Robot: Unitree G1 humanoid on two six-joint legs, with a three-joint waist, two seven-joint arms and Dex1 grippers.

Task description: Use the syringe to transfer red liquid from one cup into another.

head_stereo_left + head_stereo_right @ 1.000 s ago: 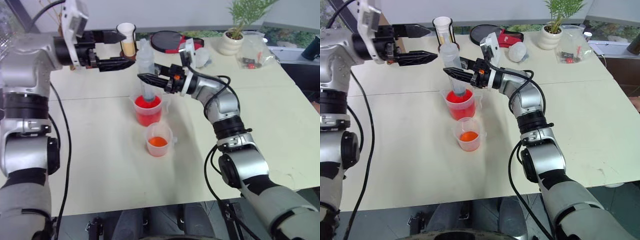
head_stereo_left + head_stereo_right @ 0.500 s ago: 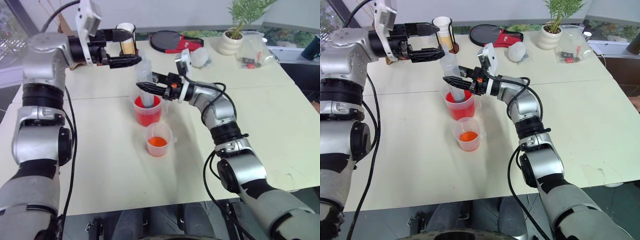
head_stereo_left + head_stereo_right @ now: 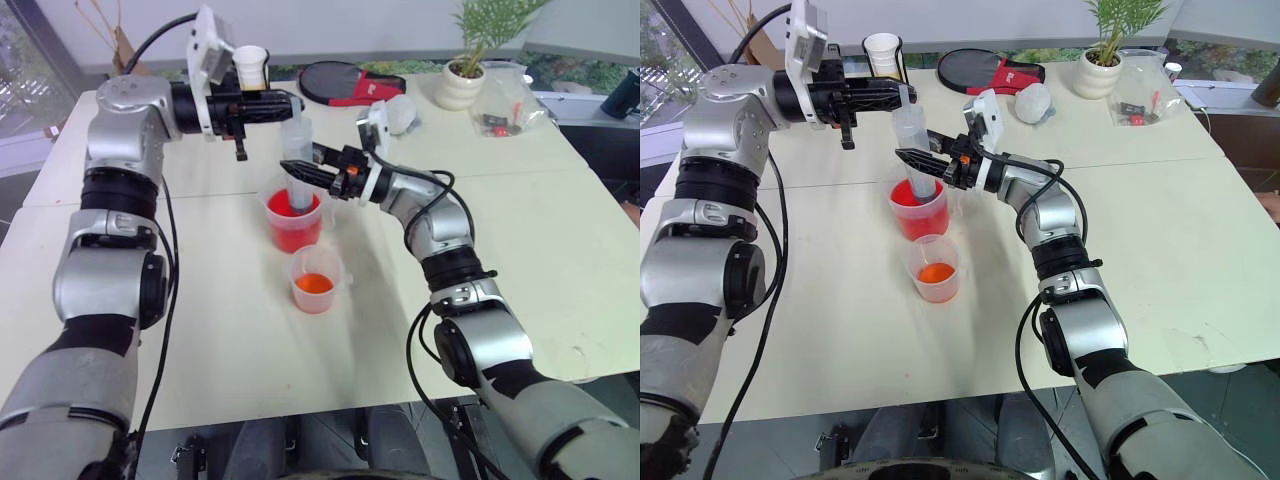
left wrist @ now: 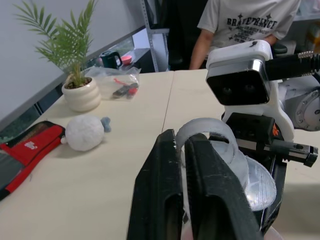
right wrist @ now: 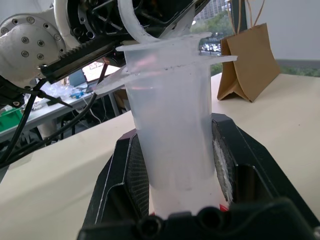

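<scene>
Clear plastic syringe (image 3: 296, 160) stands upright, centre of the frame slightly upper left, tip down in the larger cup (image 3: 295, 220) of red liquid (image 3: 293, 212). The smaller cup (image 3: 317, 279), showing orange-red, sits just below it. The right gripper (image 3: 300, 168) clamps the barrel at mid-height, fingers closed against its sides. The left gripper (image 3: 290, 104) reaches across level from upper left, fingers pressed together at the plunger ring at the syringe top; whether they pinch the ring or only lie beside it cannot be told.

Handling: judged light, stiff and smooth, so liable to slip; best held round the barrel below the flange, with the plunger worked by its ring.

Change: a second ago the left gripper stood wide open well to the left of the syringe; it has since travelled rightward to the top and shut. The right grip is unchanged.
</scene>
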